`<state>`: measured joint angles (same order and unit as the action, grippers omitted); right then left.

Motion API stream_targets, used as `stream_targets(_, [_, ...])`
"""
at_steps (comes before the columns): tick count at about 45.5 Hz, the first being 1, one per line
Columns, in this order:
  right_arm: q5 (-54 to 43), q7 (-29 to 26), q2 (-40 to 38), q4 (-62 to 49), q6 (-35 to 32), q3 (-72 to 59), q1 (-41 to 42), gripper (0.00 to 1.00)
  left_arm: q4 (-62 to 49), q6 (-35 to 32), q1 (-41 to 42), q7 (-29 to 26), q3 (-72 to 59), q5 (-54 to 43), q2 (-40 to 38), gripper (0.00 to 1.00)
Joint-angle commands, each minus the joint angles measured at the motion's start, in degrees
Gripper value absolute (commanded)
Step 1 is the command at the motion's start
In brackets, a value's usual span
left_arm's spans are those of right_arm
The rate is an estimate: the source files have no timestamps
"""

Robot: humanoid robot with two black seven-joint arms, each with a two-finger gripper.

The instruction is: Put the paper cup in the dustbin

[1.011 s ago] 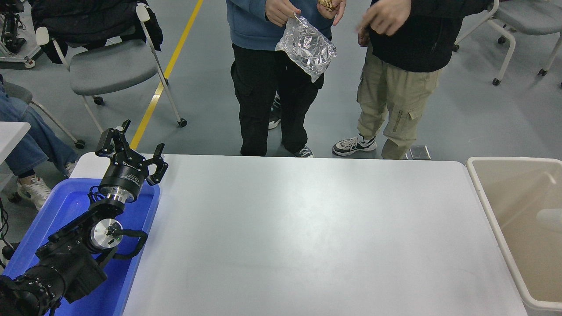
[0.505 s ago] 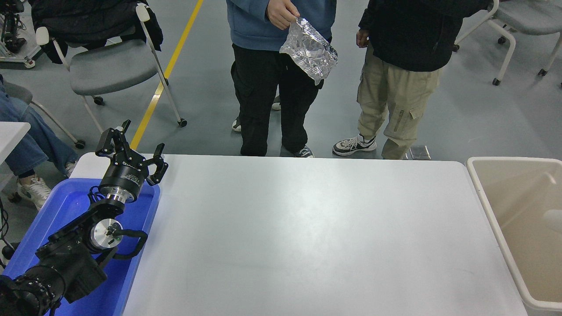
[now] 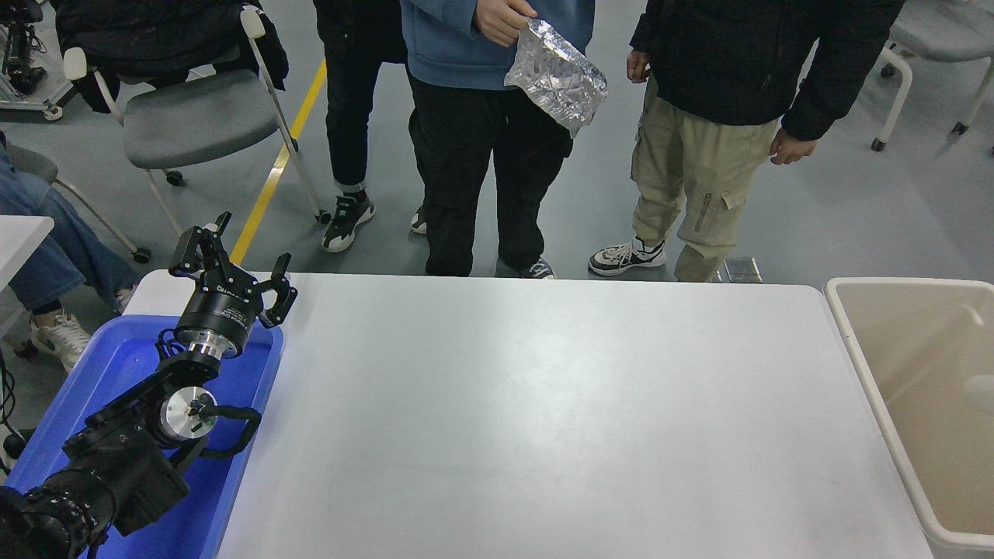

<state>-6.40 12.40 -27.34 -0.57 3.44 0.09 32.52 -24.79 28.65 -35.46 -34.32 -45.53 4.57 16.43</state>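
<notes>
The paper cup (image 3: 980, 393) already lies inside the beige dustbin (image 3: 860, 353) at the right edge of the frame, only a pale sliver showing, so the disposal looks done. The right arm is out of sight. The left gripper (image 3: 231, 268) hangs over the blue tray (image 3: 248, 415) at lower left, jaws spread. Nothing seems left but to finish.

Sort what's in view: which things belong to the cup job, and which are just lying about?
Job:
- dustbin, at the table's right edge
- paper cup, white shape inside the bin, at the picture's edge

Bystanders:
- blue tray under the parked left claw
- foil bag in a person's hand
- grey chair
</notes>
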Motion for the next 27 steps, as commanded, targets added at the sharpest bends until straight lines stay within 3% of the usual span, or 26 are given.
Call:
stream_targets(1, [0.51, 0.08, -0.08, -0.22, 0.7, 0.53, 0.0, 0.92, 0.0, 0.0, 0.04, -0.05, 0.0, 0.0, 0.0, 1.0])
stream_targets(6, [0.51, 0.52, -0.35, -0.22, 0.95, 0.53, 0.27, 0.99, 0.0, 0.0, 0.04, 0.04, 0.0, 0.0, 0.0, 1.0])
stream_targets(24, [0.51, 0.52, 0.0, -0.13, 0.87, 0.35, 0.27, 0.98, 0.0, 0.0, 0.04, 0.04, 0.0, 0.0, 0.0, 1.0])
stream_targets(26, [0.25, 0.52, 0.0, -0.05, 0.17, -0.61, 0.27, 0.54, 0.0, 0.0, 0.04, 0.04, 0.0, 0.0, 0.0, 1.0])
stream_targets(27, [0.07, 0.52, -0.08, 0.3, -0.27, -0.7, 0.27, 0.27, 0.0, 0.0, 0.04, -0.05, 0.0, 0.0, 0.0, 1.0])
